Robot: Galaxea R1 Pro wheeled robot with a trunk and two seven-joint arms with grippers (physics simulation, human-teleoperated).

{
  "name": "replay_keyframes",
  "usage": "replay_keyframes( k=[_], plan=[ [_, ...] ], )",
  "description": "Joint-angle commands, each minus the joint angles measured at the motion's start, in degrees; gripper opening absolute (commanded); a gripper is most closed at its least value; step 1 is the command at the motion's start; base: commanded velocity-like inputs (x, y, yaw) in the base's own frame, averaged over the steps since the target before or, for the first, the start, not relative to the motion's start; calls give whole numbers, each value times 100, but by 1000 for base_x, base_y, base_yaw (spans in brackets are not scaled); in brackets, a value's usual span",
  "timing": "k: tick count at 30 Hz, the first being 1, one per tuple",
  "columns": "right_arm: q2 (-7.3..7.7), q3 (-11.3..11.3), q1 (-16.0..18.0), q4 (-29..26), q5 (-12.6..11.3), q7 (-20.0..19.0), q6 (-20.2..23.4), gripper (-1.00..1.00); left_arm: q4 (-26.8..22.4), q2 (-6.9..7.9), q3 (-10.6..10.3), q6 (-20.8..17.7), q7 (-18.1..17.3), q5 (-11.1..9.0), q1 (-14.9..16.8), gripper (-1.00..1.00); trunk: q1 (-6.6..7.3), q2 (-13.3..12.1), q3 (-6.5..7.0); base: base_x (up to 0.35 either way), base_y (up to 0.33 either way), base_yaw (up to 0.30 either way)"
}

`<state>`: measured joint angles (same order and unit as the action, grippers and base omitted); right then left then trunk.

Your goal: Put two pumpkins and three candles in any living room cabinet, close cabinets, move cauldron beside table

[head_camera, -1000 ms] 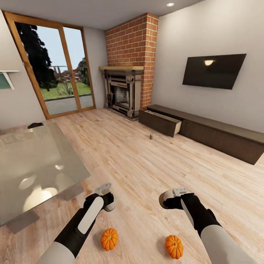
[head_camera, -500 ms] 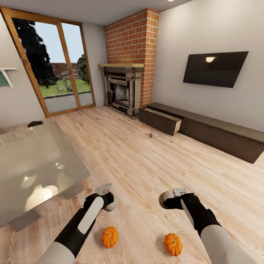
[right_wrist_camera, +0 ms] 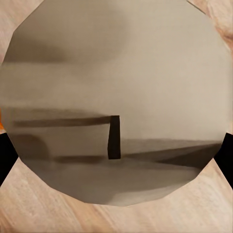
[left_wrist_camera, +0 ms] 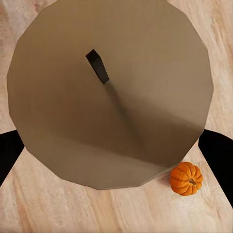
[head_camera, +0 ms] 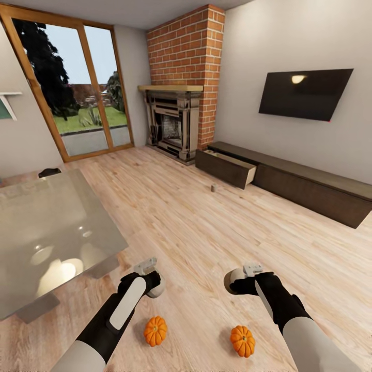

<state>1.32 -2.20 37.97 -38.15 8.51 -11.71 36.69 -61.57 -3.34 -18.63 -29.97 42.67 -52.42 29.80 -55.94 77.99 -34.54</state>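
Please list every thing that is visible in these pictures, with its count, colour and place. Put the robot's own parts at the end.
pumpkins: 2, orange, on the floor near the arms, one left, one right
candles: 3, greyish, one held in each gripper, one on the floor before the open drawer
cabinet: 1, dark brown, along the right wall, one drawer pulled out
table: 1, glossy glass top, at left
dark object: 1, black, beyond the table, unclear
fireplace: 1, brick chimney, far corner
television: 1, black, on the wall
glass door: 1, wooden frame, far left
left gripper: white and black, above the floor
right gripper: the same

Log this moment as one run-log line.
pumpkins: left pumpkin, right pumpkin, both on floor | candles: one held in each gripper, one on floor before cabinet | cabinet: one drawer open | table: at left
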Motion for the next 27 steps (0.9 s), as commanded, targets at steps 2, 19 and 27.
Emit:
replay_keyframes(
  k=[2,19,27],
  plan=[
    [0,0,0,-1,1,2,-1,-100,3,3,0,0,-4,-2,0,-100,45,-82,18,0,0,0],
    [-9,0,-1,-26,1,-12,-2,-100,-57,-9,-43,19,-11,4,-1,-100,111,-202,16,0,0,-158],
    [-9,0,-4,-18,-16,-16,-4,-100,-54,-9,-44,17,-13,4,-1,-100,111,-202,16,0,0,-285]
  ],
)
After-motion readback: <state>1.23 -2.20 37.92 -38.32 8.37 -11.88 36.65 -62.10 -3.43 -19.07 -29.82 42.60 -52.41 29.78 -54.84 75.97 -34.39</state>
